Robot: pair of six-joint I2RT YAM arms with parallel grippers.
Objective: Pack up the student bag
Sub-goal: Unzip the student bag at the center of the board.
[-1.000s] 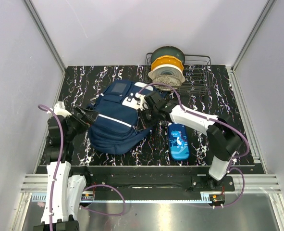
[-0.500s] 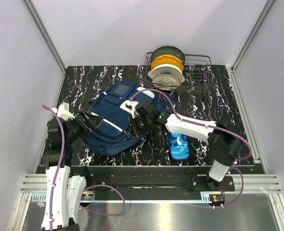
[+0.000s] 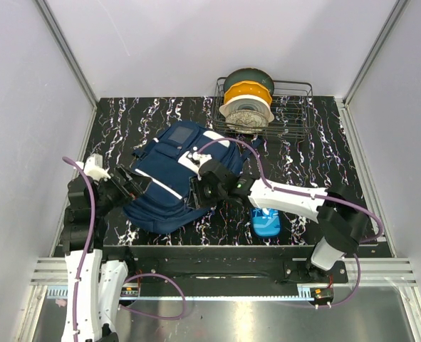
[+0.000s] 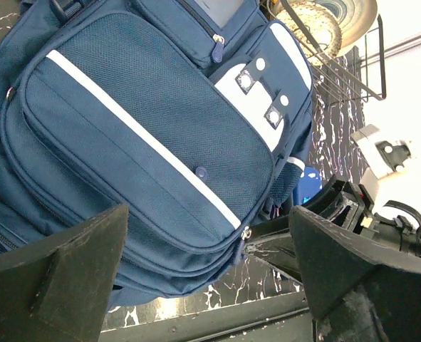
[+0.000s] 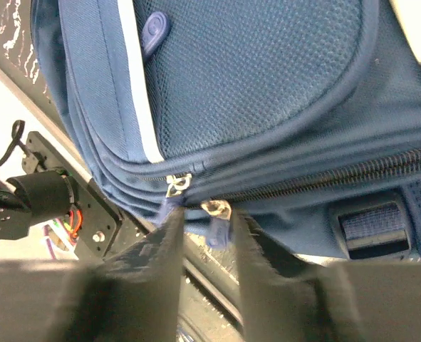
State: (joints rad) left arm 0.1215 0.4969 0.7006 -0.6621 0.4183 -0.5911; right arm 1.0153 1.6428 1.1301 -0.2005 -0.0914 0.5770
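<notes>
Roughly at the middle of the black, white-veined marble-pattern table point(image 3: 317, 153) lies the large navy blue fabric student bag point(image 3: 169, 174), front face up, between the two arms. A thin white stripe point(image 4: 139, 135) runs diagonally across its mesh front pocket, and a white patch point(image 4: 256, 96) with two round snaps sits near its top.

The left gripper point(image 4: 209, 217) is at the bag's left side with its dark fingers point(image 4: 68, 278) spread wide; the wrist view shows the pocket's lower edge and side seams across the gap between them, with nothing pinched.

The right gripper point(image 5: 206, 221) is at the bag's right edge, by the main zip. Its fingers stand close together, and a metal zip pull point(image 5: 216, 209) with a blue tab sits in the narrow gap between them, not clamped. A second metal zip pull point(image 5: 176, 187) hangs just beside it, free.

A small bright-blue patterned pencil case point(image 3: 266, 222) lies on the table under the right forearm, just right of the bag. At the far side a wire rack point(image 3: 295, 117) holds green, yellow and white dishes point(image 3: 247, 100), well apart from both grippers.
</notes>
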